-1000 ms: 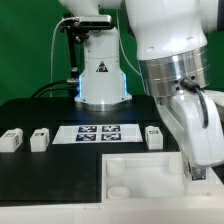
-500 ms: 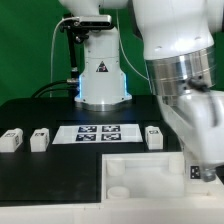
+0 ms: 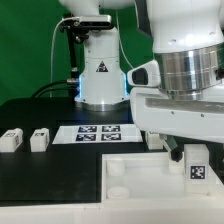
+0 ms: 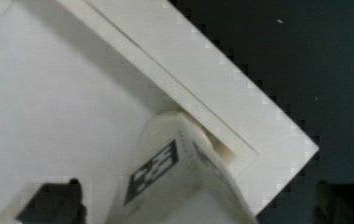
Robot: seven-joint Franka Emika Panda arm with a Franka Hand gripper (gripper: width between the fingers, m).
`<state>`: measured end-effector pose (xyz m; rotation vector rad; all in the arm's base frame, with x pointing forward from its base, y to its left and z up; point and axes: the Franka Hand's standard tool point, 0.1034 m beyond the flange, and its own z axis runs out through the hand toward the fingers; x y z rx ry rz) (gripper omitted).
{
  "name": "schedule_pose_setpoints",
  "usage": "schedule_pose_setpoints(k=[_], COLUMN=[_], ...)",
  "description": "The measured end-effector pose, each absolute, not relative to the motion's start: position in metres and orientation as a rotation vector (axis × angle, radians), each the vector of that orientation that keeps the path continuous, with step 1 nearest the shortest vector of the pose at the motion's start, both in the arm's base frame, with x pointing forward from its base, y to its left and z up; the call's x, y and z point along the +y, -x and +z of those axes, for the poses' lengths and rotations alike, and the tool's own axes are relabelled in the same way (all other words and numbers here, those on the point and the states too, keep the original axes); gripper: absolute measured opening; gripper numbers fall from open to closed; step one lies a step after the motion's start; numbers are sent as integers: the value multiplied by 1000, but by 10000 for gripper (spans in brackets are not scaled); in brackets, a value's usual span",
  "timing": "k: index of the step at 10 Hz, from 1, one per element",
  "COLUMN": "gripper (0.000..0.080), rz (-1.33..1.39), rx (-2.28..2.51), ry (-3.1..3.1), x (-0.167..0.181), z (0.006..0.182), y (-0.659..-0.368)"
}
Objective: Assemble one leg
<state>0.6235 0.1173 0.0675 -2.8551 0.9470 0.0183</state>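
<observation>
The arm has turned upright since a second ago, so the leg [image 3: 197, 163] now stands tag-out over the panel [image 3: 140, 170] near its corner. The fingers [image 4: 55, 199] have let go of the leg, probably after lining it up with a socket [image 3: 117, 188].

We log a robotics lab bench: a fixed white arm base [image 3: 102, 70] on a black desk [image 3: 40, 175], a marker board [image 3: 98, 132] with printed tags, and cabling [image 3: 55, 60] against a green backdrop [image 3: 25, 40].
</observation>
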Motion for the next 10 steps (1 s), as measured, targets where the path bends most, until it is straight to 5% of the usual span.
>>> schedule_pose_setpoints(k=[4,5,6,7,8,10], gripper=[649,554,375,375,288,288], rz=[-46,-45,-43,-39,-30,-12], rx=[217,264,293,386,574,946], ry=[3057,3053,3050,3037,3004,2902], x=[113,113,113,113,113,113], z=[67,67,66,66,66,66], y=[-626,-625,-625,-625,-625,-625])
